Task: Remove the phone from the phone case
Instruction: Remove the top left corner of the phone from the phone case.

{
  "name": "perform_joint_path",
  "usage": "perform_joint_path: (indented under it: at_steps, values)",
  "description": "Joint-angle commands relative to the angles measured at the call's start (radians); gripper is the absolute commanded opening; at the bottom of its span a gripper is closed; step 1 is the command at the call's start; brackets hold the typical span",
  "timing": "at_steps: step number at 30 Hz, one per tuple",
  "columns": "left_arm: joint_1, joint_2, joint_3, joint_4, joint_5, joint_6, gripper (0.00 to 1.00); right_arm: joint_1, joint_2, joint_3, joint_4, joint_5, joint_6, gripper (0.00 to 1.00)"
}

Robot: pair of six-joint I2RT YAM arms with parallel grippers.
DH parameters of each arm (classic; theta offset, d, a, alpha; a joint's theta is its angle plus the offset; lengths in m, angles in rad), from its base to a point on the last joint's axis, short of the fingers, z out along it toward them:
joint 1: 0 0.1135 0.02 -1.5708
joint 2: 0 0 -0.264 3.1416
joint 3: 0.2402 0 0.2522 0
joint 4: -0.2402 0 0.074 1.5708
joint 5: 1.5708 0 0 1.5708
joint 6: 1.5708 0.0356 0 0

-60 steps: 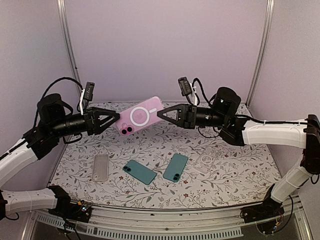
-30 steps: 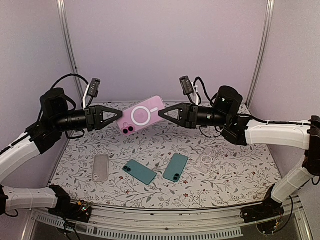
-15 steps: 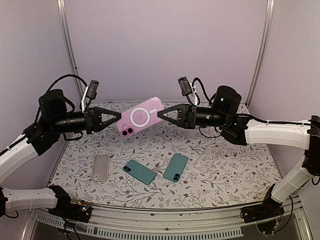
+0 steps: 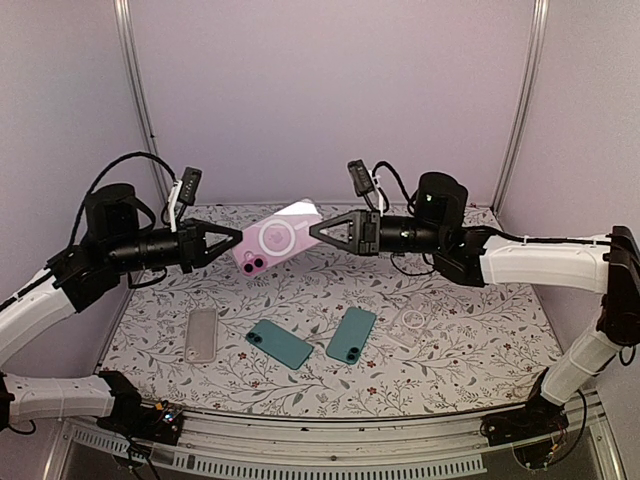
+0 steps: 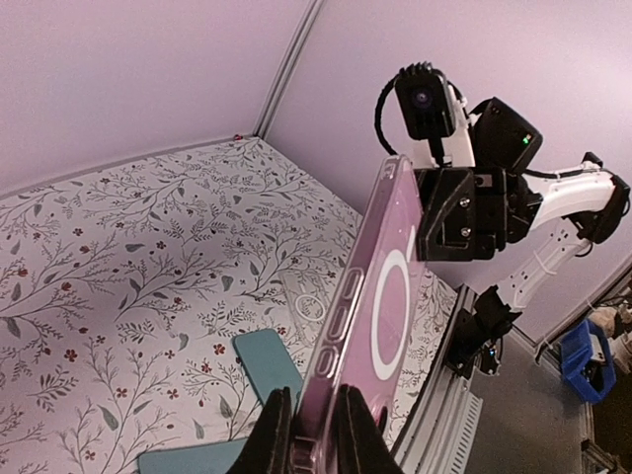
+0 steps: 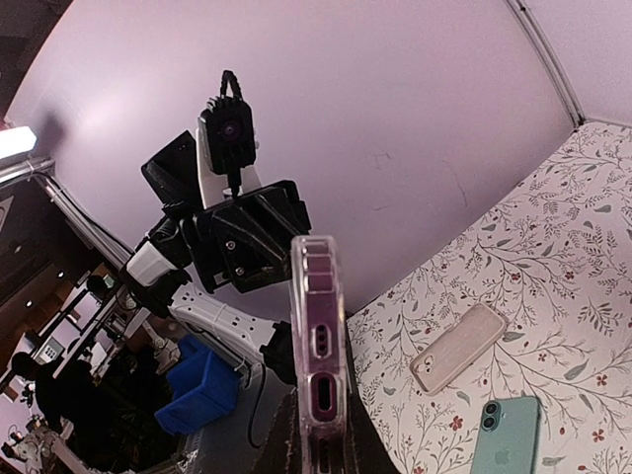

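Note:
A pink phone [image 4: 272, 238] in a clear phone case with a white ring is held in the air above the back of the table. My left gripper [image 4: 238, 240] is shut on its camera end, and my right gripper [image 4: 314, 230] is shut on the other end. In the left wrist view the cased phone [image 5: 380, 286] runs edge-on away from my left gripper [image 5: 308, 420], pinched between both fingers [image 5: 272, 434]. The right wrist view shows the case's port end [image 6: 321, 336] standing upright in my right gripper [image 6: 321, 439].
On the flowered table [image 4: 450, 360] lie a clear empty case [image 4: 201, 334] at the left, two teal phones [image 4: 280, 343] [image 4: 351, 335] in the middle, and another clear case with a ring [image 4: 410, 325] at the right. Walls enclose the back and sides.
My left gripper has closed onto the phone's end. The phone has rolled a little, so its upper edge now catches the light. Both arms have shifted slightly.

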Motion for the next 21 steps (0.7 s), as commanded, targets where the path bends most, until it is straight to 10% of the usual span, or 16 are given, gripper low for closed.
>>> perform_joint_path:
  at_steps: [1,21]
  values:
    - [-0.017,0.023,0.010,-0.090,-0.139,0.059,0.12,0.014,0.007,0.061,0.035,0.056,0.016,0.00]
    - [-0.078,0.095,0.058,-0.165,-0.323,0.146,0.17,0.014,0.036,0.079,-0.030,0.112,0.061,0.00]
